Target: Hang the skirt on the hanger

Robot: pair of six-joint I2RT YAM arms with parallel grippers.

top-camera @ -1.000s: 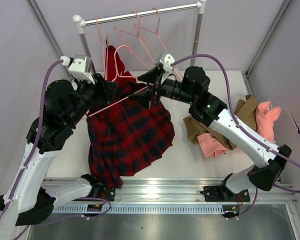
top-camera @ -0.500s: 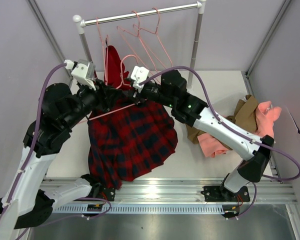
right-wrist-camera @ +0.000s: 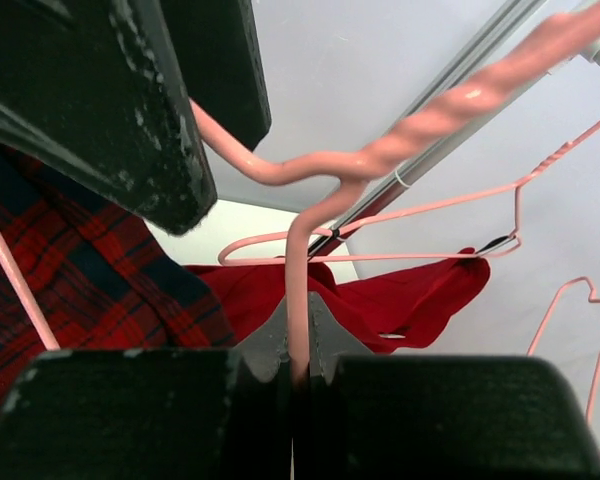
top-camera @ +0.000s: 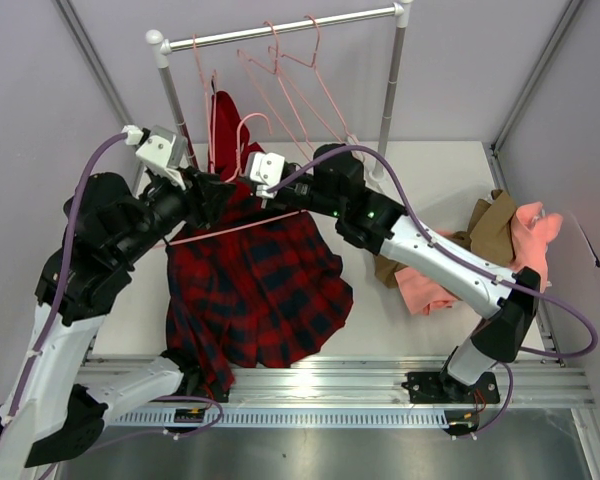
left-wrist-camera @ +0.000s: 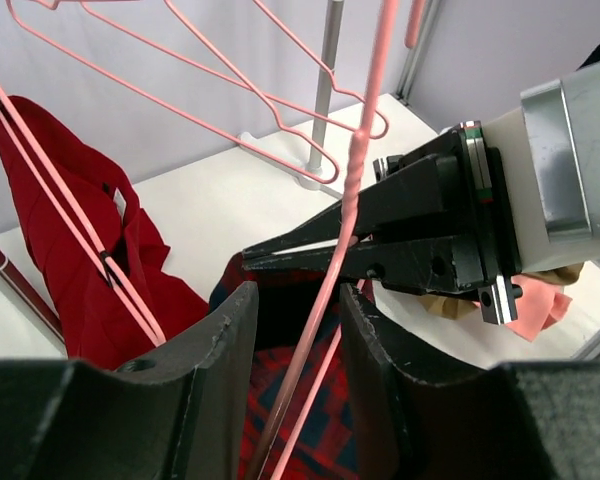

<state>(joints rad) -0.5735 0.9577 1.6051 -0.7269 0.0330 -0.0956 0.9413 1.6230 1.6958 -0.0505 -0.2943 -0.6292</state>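
Pink wire sits pinched in my right gripper (right-wrist-camera: 298,345), jaws pressed together on the neck of the hanger (right-wrist-camera: 380,160), just under its twist. Just beside it at 9 o'clock, my left gripper (left-wrist-camera: 295,310) stands half-closed around the hanger's wire. The skirt hangs toward 6. The hanger's bar runs 8 to 2 across its top. Left is nearer the waistband, I judge.

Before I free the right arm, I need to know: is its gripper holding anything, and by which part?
Yes. The right gripper is shut on the hanger, pinching its wire neck just below the twisted section.
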